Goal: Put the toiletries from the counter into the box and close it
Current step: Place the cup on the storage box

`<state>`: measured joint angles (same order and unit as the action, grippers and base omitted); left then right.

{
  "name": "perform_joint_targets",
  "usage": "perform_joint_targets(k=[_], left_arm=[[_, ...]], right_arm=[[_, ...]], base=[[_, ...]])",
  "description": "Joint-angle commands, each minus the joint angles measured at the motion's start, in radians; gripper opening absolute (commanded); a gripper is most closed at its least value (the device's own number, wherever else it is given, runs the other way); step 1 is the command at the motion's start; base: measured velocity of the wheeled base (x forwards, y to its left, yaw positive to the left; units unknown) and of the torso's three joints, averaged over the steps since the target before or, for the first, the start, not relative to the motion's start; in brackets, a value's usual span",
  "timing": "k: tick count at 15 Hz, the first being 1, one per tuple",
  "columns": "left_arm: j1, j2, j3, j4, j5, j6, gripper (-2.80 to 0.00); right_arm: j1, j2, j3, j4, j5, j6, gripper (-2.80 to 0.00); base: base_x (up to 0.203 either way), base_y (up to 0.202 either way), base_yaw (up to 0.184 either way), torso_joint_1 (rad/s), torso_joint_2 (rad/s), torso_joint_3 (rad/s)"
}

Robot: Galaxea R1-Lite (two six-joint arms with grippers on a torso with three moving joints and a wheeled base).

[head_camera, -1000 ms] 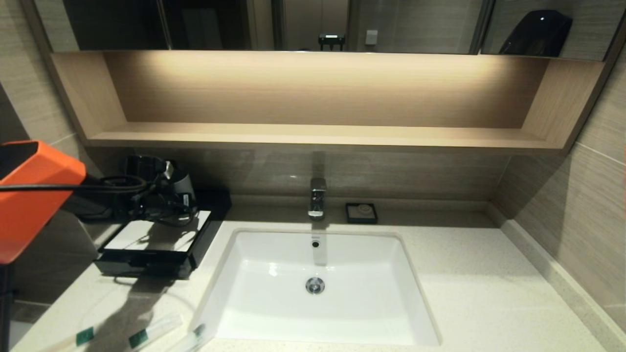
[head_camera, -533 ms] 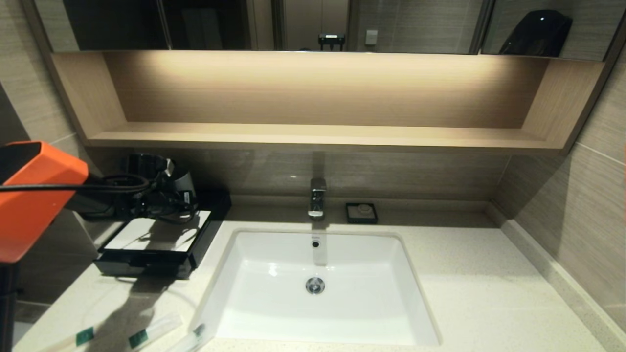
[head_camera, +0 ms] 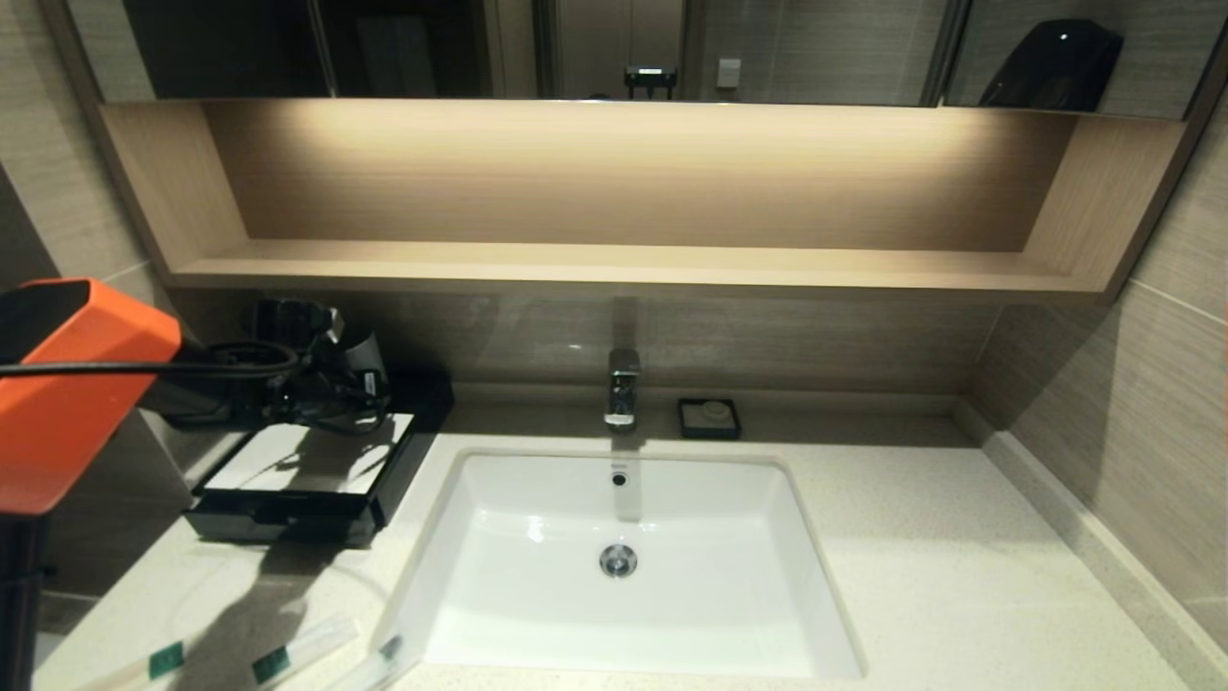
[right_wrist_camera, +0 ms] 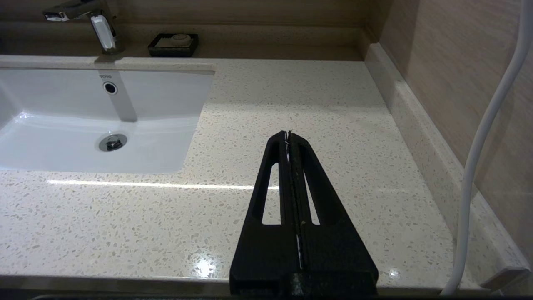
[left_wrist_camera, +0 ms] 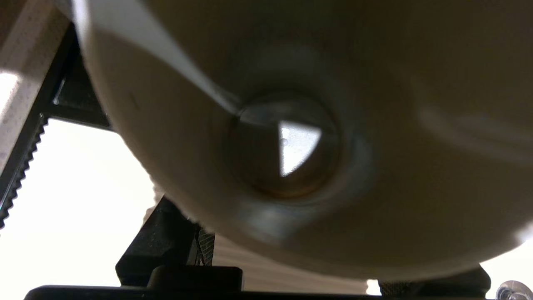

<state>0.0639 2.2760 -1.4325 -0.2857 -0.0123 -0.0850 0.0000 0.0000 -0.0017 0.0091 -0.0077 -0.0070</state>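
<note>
Left gripper (head_camera: 360, 369) slightly farther over box (head_camera: 317, 475)

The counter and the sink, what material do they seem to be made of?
The counter looks like polished stone or a stone composite: cream, with fine speckles and a glossy light streak. The sink looks like glazed white ceramic, smooth with bright reflections, though the look cannot rule out other materials.
</note>
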Motion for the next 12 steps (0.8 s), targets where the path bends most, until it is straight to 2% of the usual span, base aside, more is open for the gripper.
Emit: perform_joint_targets(k=[1,3,12], left_arm=[[-0.004,0.009,-0.012,-0.001,0.003,-0.001,-2.80],[-0.006,0.014,-0.023,0.000,0.020,-0.001,-2.80],[-0.016,0.017,-0.046,0.005,0.023,-0.001,-2.80]], right_arm=[[0.000,0.000,0.000,0.000,0.000,-0.001,-2.80],[0.000,0.000,0.000,0.000,0.000,-0.001,-2.80],[0.000,0.000,0.000,0.000,0.000,-0.001,-2.80]], base=[[0.000,0.000,0.000,0.000,0.00,0.000],[0.000,0.000,0.000,0.000,0.00,0.000],[0.000,0.000,0.000,0.000,0.00,0.000]])
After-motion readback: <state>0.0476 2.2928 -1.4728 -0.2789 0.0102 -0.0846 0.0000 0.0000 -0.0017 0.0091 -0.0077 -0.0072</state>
